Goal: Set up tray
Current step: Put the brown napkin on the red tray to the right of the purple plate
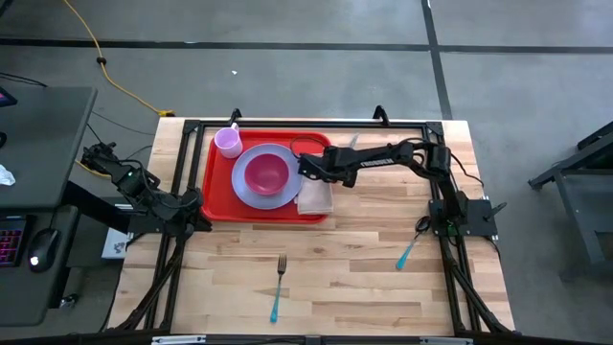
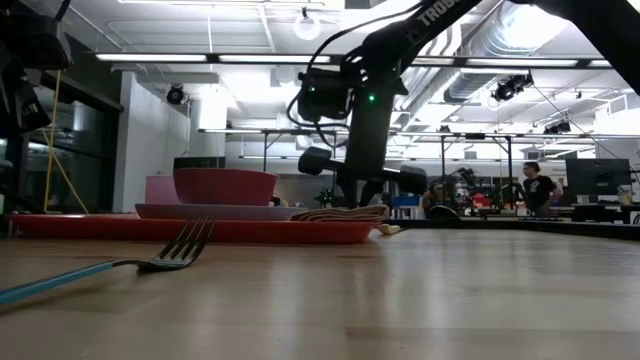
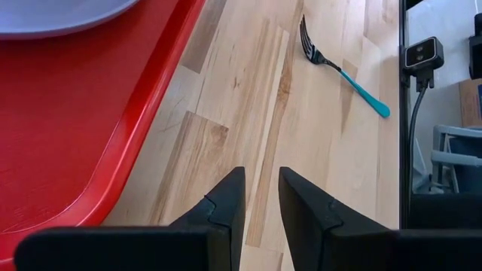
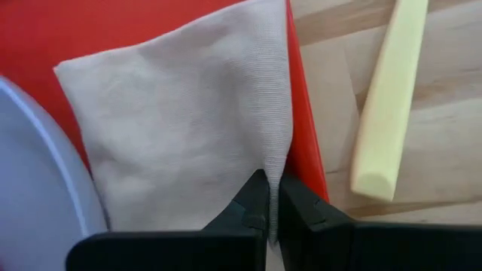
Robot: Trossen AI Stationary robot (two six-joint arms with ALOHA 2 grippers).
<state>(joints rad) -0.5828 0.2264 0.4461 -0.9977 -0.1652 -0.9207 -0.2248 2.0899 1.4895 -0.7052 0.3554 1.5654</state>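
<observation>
Red tray [image 1: 218,201] at the far left part of the table [image 1: 364,259], carrying dishes and a napkin.

From the left, the tray holds a pink cup [image 1: 228,142], then a lavender plate [image 1: 251,190] with a pink bowl [image 1: 266,174] on it, then a beige napkin [image 4: 181,120] at its right edge, pinched by the right gripper [image 4: 269,214]. The left gripper [image 3: 260,197], slightly spread and empty, waits beside the tray's left edge. On the bare wood lie a fork [image 1: 278,286] near the front edge and a yellow piece [image 4: 385,105] just right of the tray. Behind is a workshop room.

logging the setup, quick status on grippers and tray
Right gripper shut on napkin at tray right edge. Left gripper part open, empty, beside tray's left edge. Fork lies off the tray.
</observation>
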